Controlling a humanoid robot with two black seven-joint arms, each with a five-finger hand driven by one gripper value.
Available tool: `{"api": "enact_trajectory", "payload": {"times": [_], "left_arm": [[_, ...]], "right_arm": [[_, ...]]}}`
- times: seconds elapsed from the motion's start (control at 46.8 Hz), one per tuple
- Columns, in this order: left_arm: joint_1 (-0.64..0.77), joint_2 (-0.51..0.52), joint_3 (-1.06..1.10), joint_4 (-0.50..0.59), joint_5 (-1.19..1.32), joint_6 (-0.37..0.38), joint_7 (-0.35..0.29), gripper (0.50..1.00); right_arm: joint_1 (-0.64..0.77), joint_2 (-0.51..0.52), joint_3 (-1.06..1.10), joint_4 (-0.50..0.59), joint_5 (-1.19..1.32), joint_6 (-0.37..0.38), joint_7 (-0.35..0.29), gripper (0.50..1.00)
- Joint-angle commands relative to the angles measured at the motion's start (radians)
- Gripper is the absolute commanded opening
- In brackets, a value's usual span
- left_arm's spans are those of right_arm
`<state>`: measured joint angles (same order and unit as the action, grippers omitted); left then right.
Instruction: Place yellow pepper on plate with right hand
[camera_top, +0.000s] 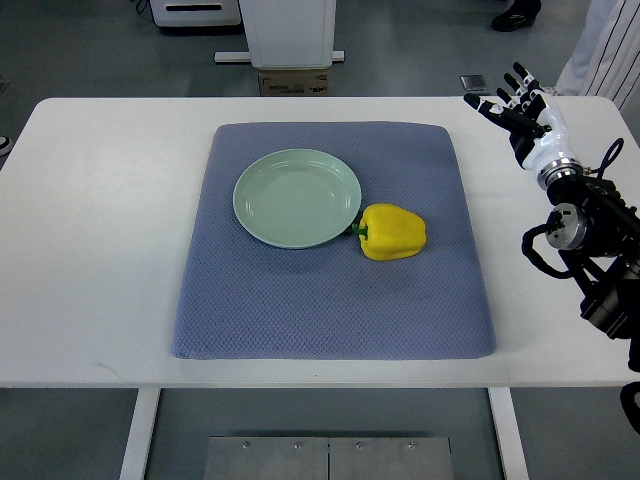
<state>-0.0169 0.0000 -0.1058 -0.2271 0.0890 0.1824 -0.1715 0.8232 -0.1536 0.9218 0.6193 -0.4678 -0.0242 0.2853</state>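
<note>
One yellow pepper (393, 232) is seen lying on the blue mat (330, 290), just beside the green plate (297, 197) at its 4 o'clock, stem toward it. From the spread, empty fingers (505, 100) of the right hand (522, 112), it lies well apart, toward 8 o'clock.

White table (90, 250) seen from above, top spanning nearly the full width of the view. One blue-grey quilted mat (330, 290) is laid directly on it, roughly centred, corners rounded, its far edge set close to the table's far edge and its near edge close to the near edge. Bare white tabletop is left on both sides of the mat, wider strips than front and back. A pale green plate (297, 197) and a yellow pepper (393, 232) are carried on the mat, not on the tabletop itself.
</note>
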Motion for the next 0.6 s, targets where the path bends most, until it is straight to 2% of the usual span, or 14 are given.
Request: {"api": "enact_trajectory", "payload": {"times": [0.0, 0.577], "left_arm": [[0.000, 0.000, 0.000, 0.000, 0.000, 0.000, 0.000, 1.000], [0.002, 0.000, 0.000, 0.000, 0.000, 0.000, 0.000, 1.000]], "right_arm": [[0.008, -0.004, 0.000, 0.000, 0.000, 0.001, 0.000, 1.000], [0.007, -0.001, -0.001, 0.002, 0.000, 0.001, 0.002, 1.000]]}}
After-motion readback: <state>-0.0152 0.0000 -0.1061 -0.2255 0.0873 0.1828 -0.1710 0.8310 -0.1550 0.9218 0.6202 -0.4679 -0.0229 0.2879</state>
